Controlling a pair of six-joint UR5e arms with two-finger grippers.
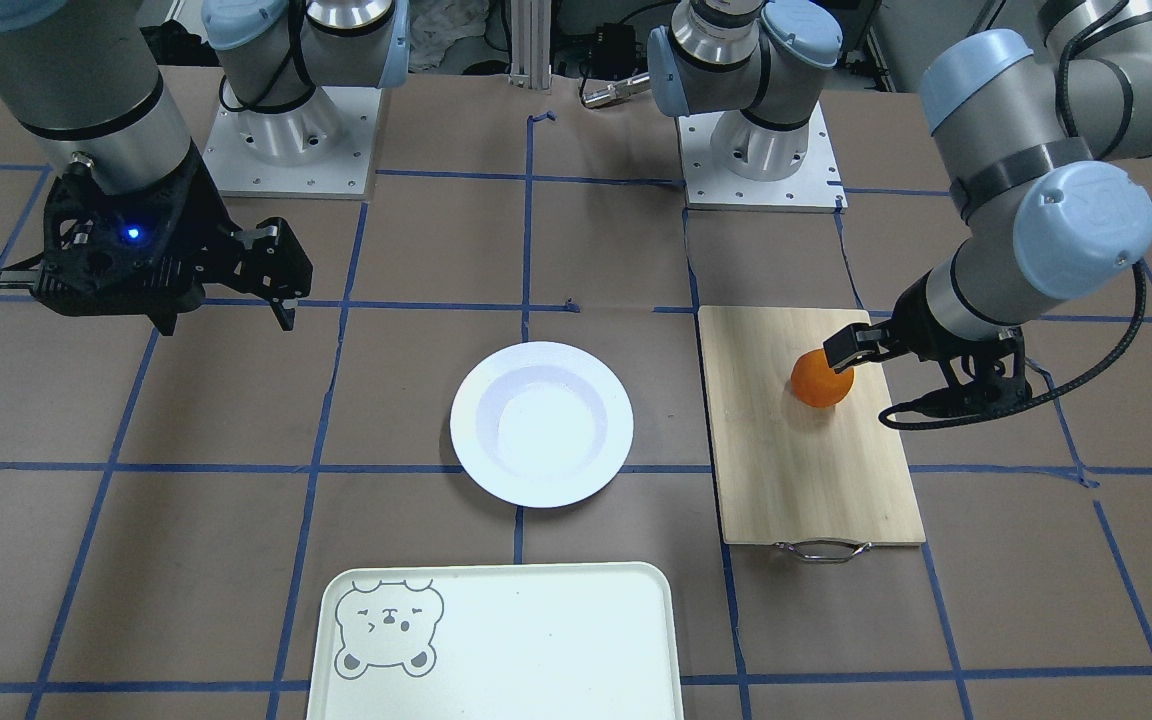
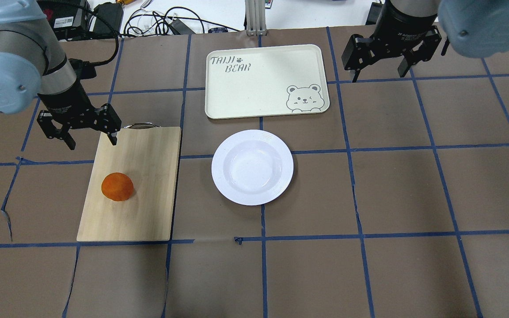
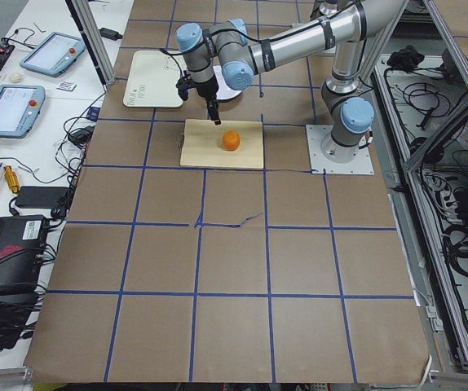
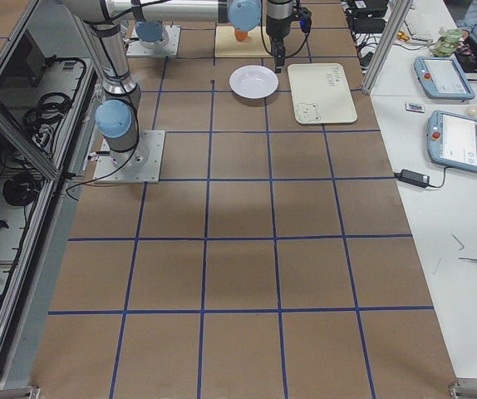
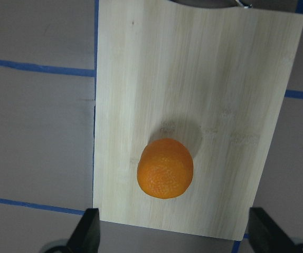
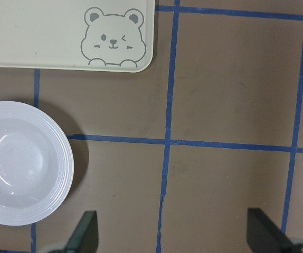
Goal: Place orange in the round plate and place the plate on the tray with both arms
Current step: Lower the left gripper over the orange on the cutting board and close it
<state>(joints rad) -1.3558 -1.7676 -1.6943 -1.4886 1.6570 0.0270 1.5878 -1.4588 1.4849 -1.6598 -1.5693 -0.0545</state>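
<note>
The orange (image 2: pixel 117 187) lies on a bamboo cutting board (image 2: pixel 148 159) at the left of the overhead view. My left gripper (image 2: pixel 89 140) hangs open above the board and the fruit. In the left wrist view the orange (image 5: pixel 165 167) sits just ahead of the spread fingertips (image 5: pixel 86 232). The white round plate (image 2: pixel 252 167) stands bare at the table's middle. Beyond it lies the cream tray (image 2: pixel 254 84) with its bear face. My right gripper (image 2: pixel 378 71) hovers open to the right of the tray, holding nothing.
The board's metal handle (image 1: pixel 821 550) points toward the tray side. Both arm bases (image 1: pixel 286 130) (image 1: pixel 756 150) are bolted at the robot's edge. Cables (image 2: pixel 157 22) lie past the tray. Blue tape lines grid the brown table cover.
</note>
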